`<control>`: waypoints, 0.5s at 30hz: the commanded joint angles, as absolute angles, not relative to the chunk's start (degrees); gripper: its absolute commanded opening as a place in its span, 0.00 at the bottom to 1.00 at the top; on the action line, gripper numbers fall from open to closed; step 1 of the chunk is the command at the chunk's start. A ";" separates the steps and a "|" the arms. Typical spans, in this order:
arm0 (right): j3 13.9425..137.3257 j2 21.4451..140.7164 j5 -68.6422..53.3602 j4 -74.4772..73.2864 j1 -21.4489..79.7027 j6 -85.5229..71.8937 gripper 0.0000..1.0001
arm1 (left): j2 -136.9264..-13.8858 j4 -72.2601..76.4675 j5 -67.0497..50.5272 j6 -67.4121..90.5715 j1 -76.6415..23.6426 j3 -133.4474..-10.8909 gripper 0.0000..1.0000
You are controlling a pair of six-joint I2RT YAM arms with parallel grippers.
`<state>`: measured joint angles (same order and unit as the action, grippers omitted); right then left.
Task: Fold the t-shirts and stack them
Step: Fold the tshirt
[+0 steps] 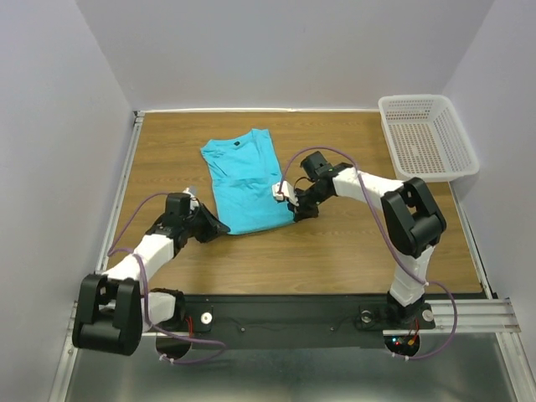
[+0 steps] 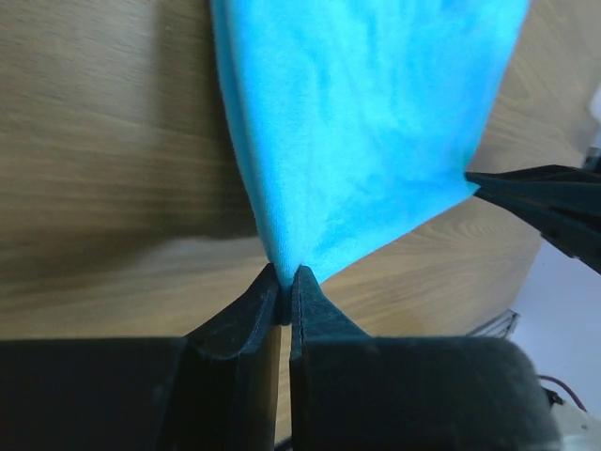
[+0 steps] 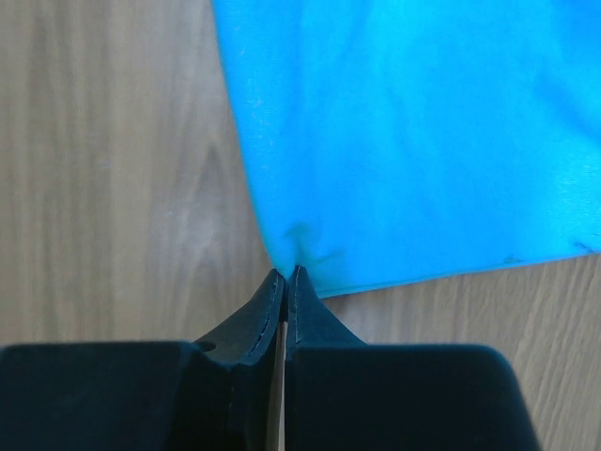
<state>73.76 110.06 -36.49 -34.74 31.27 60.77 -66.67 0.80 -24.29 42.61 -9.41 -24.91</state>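
The turquoise t-shirt lies on the wooden table, spread out flat, collar end at the back. My left gripper is shut on its near left bottom corner; in the left wrist view the cloth runs up from the closed gripper. My right gripper is shut on the near right bottom corner; in the right wrist view the cloth puckers at the closed gripper. The hem is stretched between both grippers.
A white plastic mesh basket stands at the back right corner of the table. White walls close in the back and both sides. A metal rail runs along the near edge by the arm bases.
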 commanded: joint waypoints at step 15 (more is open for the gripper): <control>74.77 90.33 -45.36 -43.86 31.99 48.52 0.00 | -41.46 -14.70 -30.85 51.24 -9.76 -26.09 0.00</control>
